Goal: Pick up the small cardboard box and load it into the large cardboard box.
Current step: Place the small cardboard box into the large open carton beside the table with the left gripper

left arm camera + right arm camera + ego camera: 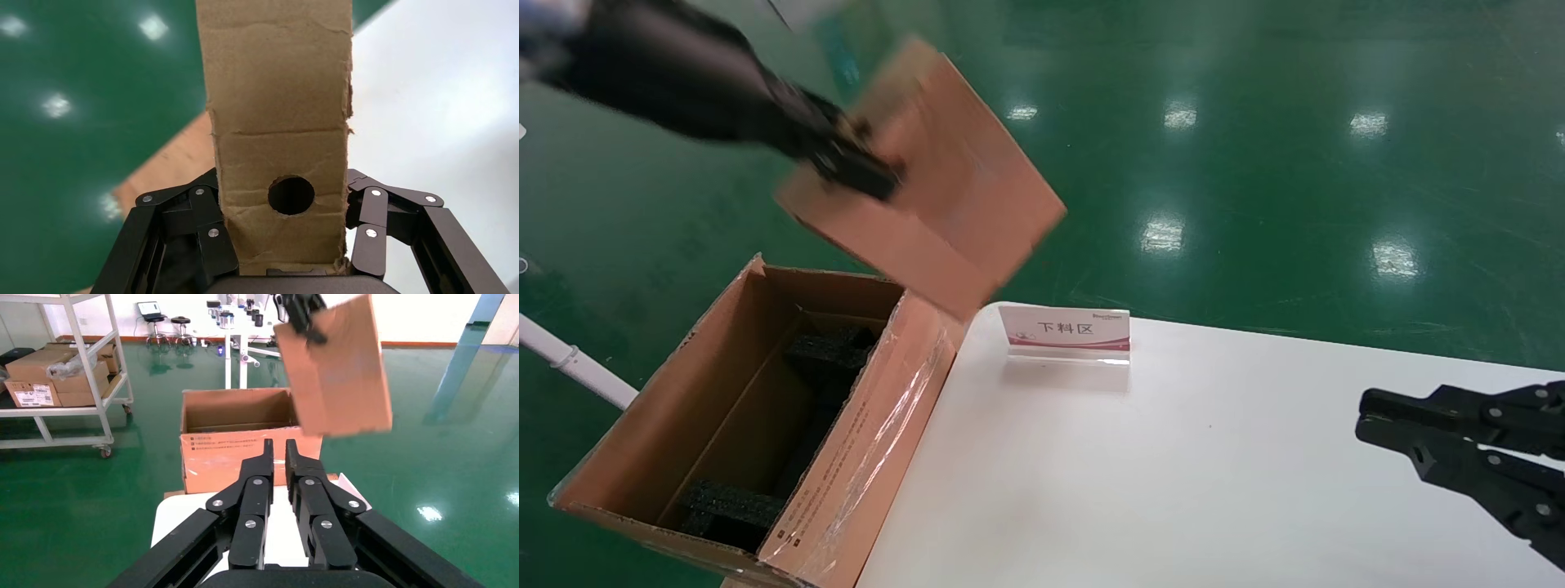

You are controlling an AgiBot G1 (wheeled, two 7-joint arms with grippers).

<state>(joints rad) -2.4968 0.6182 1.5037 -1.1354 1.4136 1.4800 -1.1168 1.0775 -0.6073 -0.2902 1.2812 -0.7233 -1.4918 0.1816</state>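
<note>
A: What is held by the left gripper (862, 167)?

B: The small cardboard box (928, 175) is clamped by it. In the left wrist view the fingers (211, 229) are seen nearly shut on the thin card wall of the carton, their tips hidden behind the card, with a round hole (291, 195) in the card between them.

A: Where is the carton placed?

B: It is carried in the air, tilted, above the green floor (1254, 163). In the head view its lower corner is seen just over the far edge of the large cardboard box (740, 408); no contact between the two can be made out. In the right wrist view it is also shown raised above the big carton's opening, to one side.

A: How is the big carton set?

B: It is stood open at the left end of the white table (1173, 474), its taped flap laid against the table edge. Black foam blocks (834, 351) are seen inside.

A: And the right gripper (1369, 412)?

B: It is kept low over the table's right side, well apart from both cartons. Its fingers (257, 478) are brought nearly together with only a narrow slit left, and nothing is held. A small sign card (1065, 333) is stood on the table near the big carton.
</note>
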